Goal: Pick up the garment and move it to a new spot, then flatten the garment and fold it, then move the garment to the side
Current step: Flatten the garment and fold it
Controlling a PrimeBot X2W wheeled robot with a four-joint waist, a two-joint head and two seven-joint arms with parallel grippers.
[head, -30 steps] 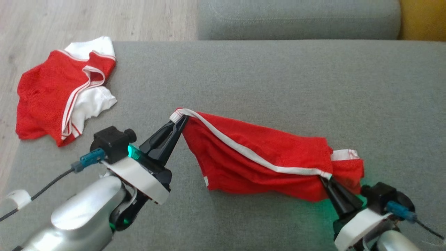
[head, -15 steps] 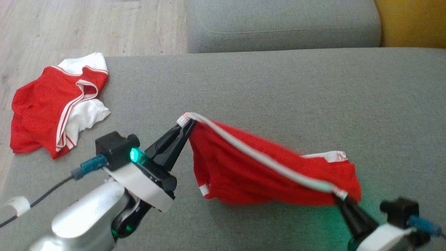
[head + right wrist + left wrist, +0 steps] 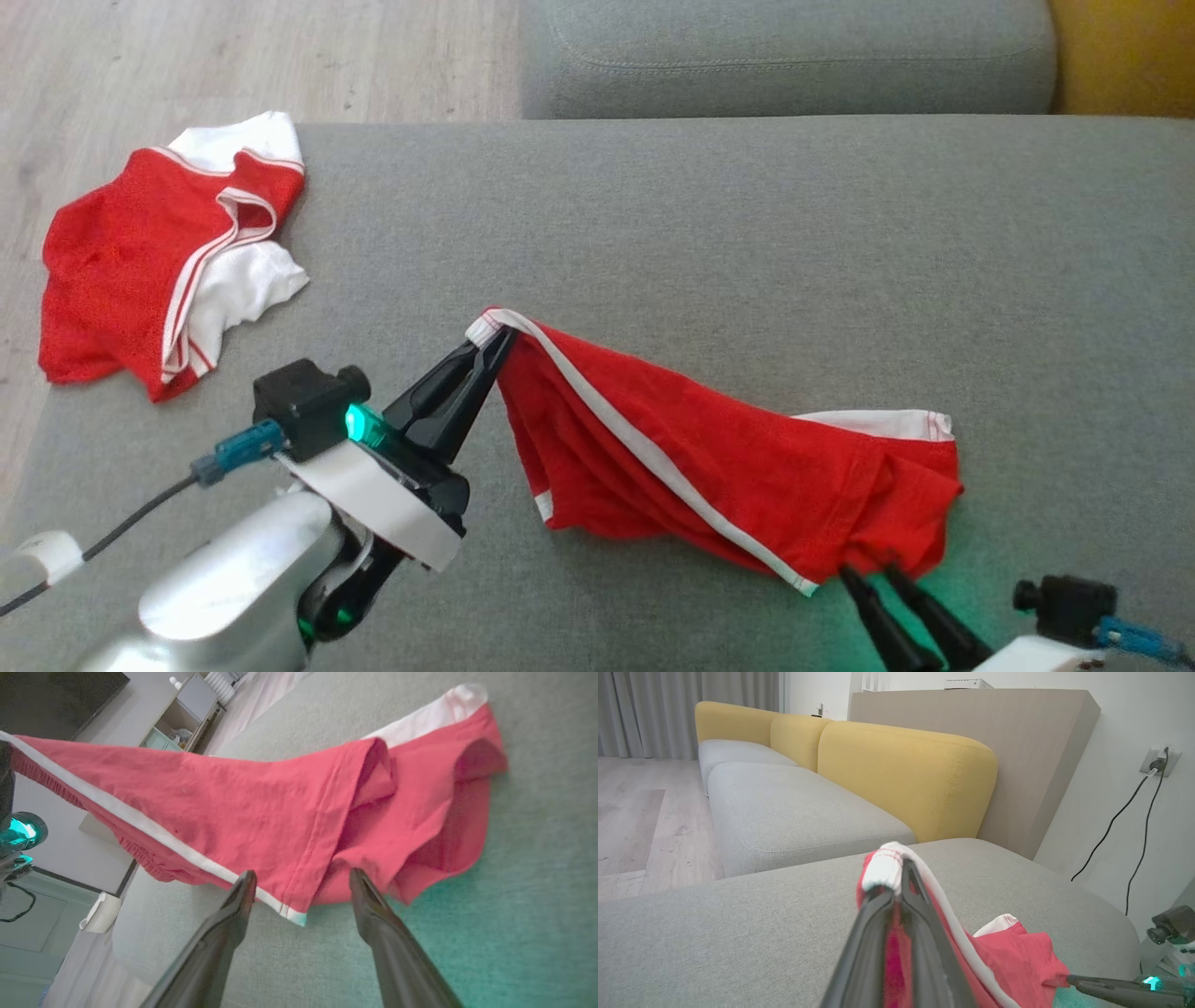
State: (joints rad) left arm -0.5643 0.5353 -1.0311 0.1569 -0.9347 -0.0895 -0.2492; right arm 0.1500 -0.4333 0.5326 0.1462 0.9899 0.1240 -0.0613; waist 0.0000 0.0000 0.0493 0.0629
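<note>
While the left tool [image 3: 493, 338] is closed tight on the white-banded corner of the red shorts [image 3: 709, 467] and holds that corner lifted above the grey sofa seat [image 3: 747, 233], the right tool [image 3: 868, 571] stands with its two fingers wide apart, grasping nothing. Its fingertips [image 3: 245, 884] are just at the lower hem of the shorts, at the right end, which lies on the seat. The shorts have a white side stripe running slanted across the red cloth. Another red and white garment [image 3: 159, 261] lies crumpled at the seat's left edge, well apart from the shorts. In the left wrist view a yellow backrest [image 3: 901, 779] rises behind the seat.
</note>
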